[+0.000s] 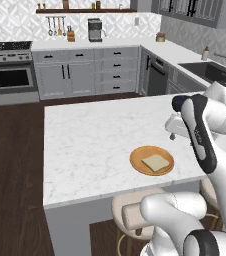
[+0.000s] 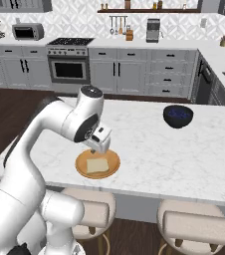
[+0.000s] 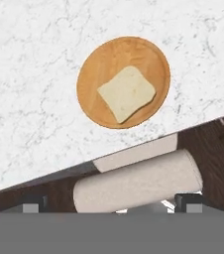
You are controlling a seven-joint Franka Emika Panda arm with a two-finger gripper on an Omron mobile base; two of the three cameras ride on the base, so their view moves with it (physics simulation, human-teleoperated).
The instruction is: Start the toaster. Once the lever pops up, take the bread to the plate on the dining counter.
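Left base view: bread lies flat on the plate, near the front edge of the dining counter. The gripper is above the counter, just beside the plate and apart from the slice.

Right base view: gripper hangs over the plate's far rim, clear of the bread.

Hand view: fingers stand wide apart, empty; bread sits well beyond them, centred on the plate.
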